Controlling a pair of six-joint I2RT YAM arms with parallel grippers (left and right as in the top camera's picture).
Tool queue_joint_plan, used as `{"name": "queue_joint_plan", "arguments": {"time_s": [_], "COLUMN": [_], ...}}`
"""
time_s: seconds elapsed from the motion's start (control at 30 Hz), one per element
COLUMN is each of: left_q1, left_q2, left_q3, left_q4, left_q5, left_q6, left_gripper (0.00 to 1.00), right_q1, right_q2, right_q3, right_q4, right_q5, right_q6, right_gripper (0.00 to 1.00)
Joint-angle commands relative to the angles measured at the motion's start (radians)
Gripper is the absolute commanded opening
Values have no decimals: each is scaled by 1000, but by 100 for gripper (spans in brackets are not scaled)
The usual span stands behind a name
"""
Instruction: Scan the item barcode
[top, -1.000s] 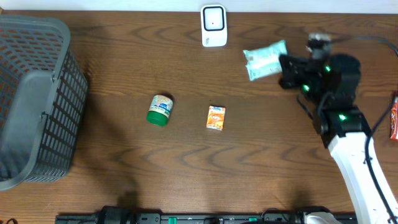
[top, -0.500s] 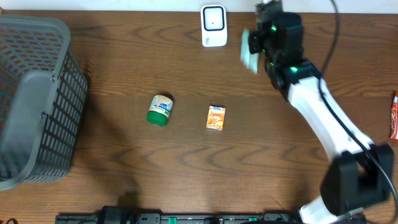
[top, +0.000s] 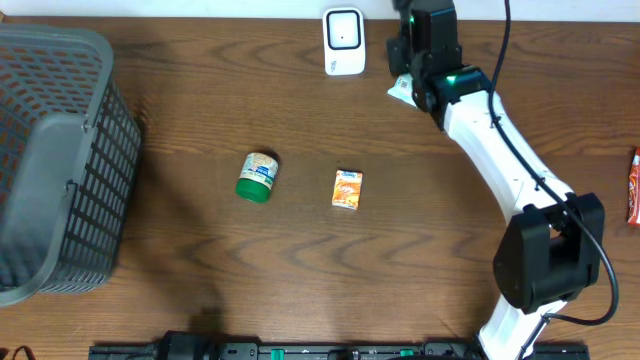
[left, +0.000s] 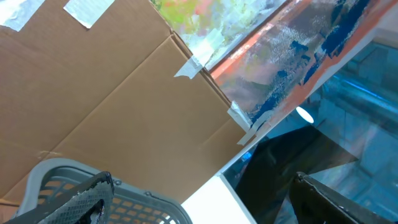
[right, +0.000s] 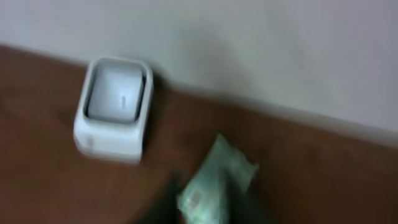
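The item, a pale green packet, pokes out under my right gripper at the back of the table, just right of the white barcode scanner. The right wrist view is blurred. It shows the packet tilted between two dark fingers, with the scanner up and to the left against the wall. The blur hides whether the jaws still press on the packet. My left gripper is open with nothing between its fingers; it does not show in the overhead view.
A grey basket fills the left side of the table. A green-lidded jar and a small orange box lie mid-table. A red item sits at the right edge. The left wrist view shows the basket rim and a cardboard box.
My right arm has swung from the right side to the back of the table, carrying the packet up beside the scanner. The jar, the orange box and the basket have not moved.
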Motion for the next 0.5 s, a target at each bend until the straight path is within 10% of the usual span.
{"name": "queue_joint_plan", "arguments": {"time_s": [0.0,0.13,0.47], "left_q1": [6,6,6], "left_q2": [0,0,0], "left_q3": [-23,-34,-34], "left_q4": [21,32,35], "left_q5": [3,3,3], "left_q6": [-5,-5,-5], "left_gripper": [90,90,90], "right_q1": [-99,-237,-463], "right_q2": [-8,9,258], "right_q3": [13,12,12], "right_q4": [-87,-127,-8], "right_q5": [-141,-404,-817], "right_q6": [178,266,472], "right_gripper": [59,86,85]}}
